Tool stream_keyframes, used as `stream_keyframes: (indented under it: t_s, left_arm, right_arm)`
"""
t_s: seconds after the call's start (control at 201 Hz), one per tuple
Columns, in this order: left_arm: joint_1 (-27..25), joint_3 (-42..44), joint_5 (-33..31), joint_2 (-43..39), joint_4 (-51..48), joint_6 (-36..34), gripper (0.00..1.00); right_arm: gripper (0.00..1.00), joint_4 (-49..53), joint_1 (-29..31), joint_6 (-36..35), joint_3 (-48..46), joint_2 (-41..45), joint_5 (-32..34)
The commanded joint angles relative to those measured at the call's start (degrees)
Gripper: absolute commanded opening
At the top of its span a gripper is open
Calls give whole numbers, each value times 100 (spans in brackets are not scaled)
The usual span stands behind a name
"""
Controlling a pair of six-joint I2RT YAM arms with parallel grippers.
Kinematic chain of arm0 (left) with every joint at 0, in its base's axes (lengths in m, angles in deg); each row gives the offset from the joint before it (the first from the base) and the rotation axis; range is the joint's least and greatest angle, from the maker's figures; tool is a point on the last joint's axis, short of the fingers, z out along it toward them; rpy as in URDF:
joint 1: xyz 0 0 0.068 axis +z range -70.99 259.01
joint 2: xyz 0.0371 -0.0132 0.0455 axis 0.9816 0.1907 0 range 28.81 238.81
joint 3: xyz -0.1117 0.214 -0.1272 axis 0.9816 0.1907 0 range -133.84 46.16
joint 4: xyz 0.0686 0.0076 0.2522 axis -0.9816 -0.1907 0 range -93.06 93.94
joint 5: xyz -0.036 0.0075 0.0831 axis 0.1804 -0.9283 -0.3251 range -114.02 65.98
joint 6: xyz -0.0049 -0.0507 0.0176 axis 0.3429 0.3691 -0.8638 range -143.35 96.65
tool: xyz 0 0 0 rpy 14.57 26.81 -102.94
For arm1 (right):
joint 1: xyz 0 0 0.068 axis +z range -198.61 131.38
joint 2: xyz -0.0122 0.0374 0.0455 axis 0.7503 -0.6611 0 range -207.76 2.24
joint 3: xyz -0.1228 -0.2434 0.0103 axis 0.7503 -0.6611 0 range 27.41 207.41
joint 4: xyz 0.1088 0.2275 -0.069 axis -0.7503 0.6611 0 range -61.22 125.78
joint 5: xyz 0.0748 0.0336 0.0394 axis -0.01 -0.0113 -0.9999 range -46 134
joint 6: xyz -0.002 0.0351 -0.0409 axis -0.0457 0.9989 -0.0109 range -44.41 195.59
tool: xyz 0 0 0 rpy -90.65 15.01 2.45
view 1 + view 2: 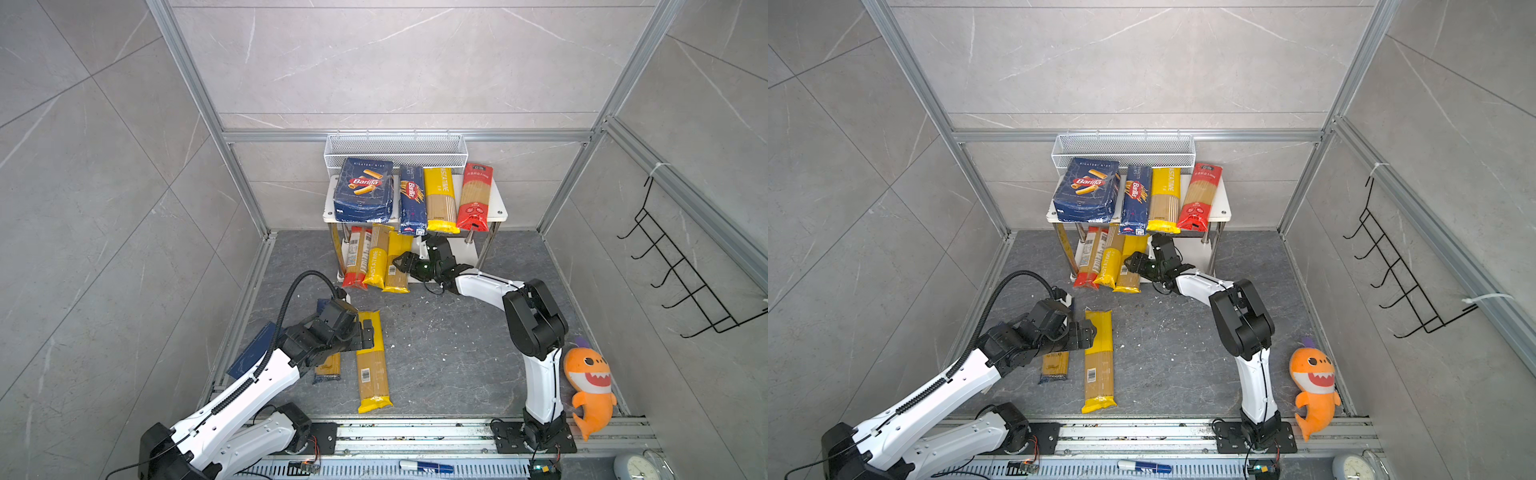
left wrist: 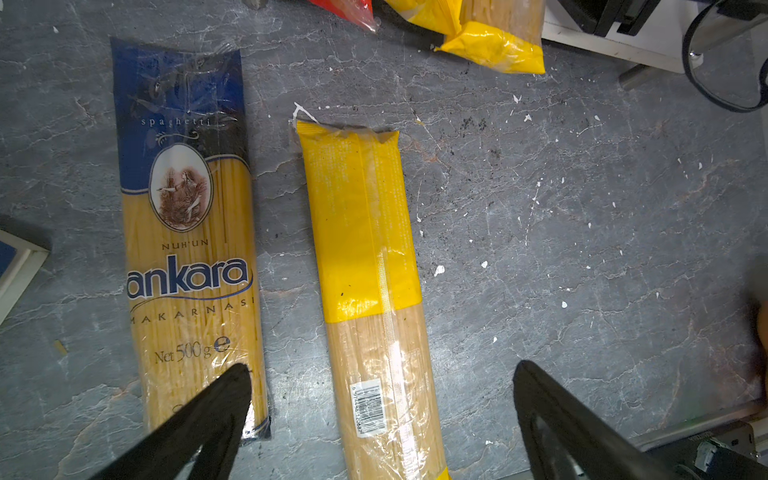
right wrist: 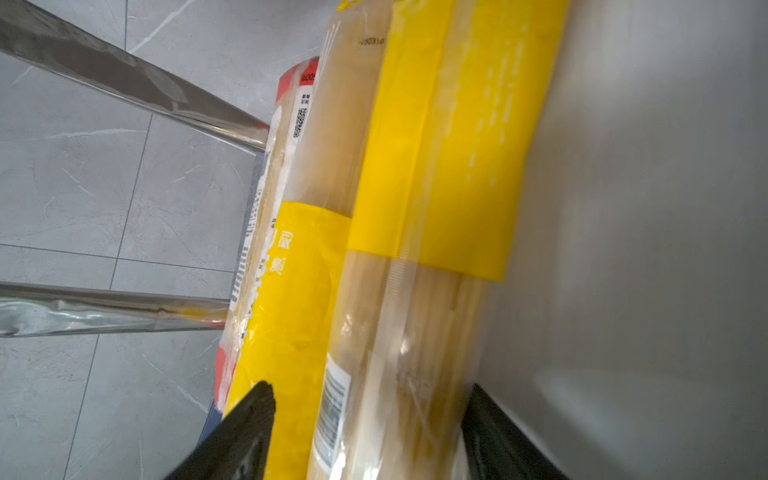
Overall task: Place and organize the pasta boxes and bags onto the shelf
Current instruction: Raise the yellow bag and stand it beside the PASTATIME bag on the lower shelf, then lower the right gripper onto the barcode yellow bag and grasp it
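Two bags lay off the shelf (image 1: 500,214), flat on the floor (image 1: 449,332) in front of it. Wide box (image 1: 365,189) and narrow box (image 1: 412,199) sat on its top board. Long yellow bag (image 1: 372,365): probably light, slick film, brittle strands inside; best pinched across mid-length. Yellow ends, clear window, barcode up. Shorter blue bag (image 2: 191,249) just beside it. Left gripper (image 2: 382,368) hovered above the yellow one, fingers spread, empty. Right gripper (image 3: 370,388) straddled a lower-board bag (image 3: 415,332), fingers parted, not clamping.
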Motion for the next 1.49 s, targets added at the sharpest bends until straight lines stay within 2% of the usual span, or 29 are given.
stream_keyframes:
  t_s: [0.0,0.234,0.572,0.707,0.886,1.02,1.185,1.488]
  left_arm:
    - [32,-24,36,-271,60,-111,100]
    - [33,95,-15,-820,-208,36,100]
    - [30,233,-199,-1538,-650,341,100]
    - [33,352,-253,-1730,-755,558,100]
    - [30,489,-237,-1998,-882,858,100]
    - [27,499,-301,-2181,-1161,1013,100]
    - [32,431,-421,-2505,-1524,1228,100]
    - [32,266,-642,-3117,-2187,1524,100]
  right_arm:
    - [73,-307,70,63,146,109,-130]
    - [74,-272,70,-39,-628,792,41]
    - [83,172,268,-439,-2392,2557,241]
    - [83,660,864,-595,-3071,3273,795]
    - [84,809,2179,-421,-3960,3878,1769]
    - [84,619,3102,-103,-4323,3869,2306]
    - [85,958,4092,-53,-3891,3229,3007]
    - [89,1074,4771,88,-2892,1968,3370]
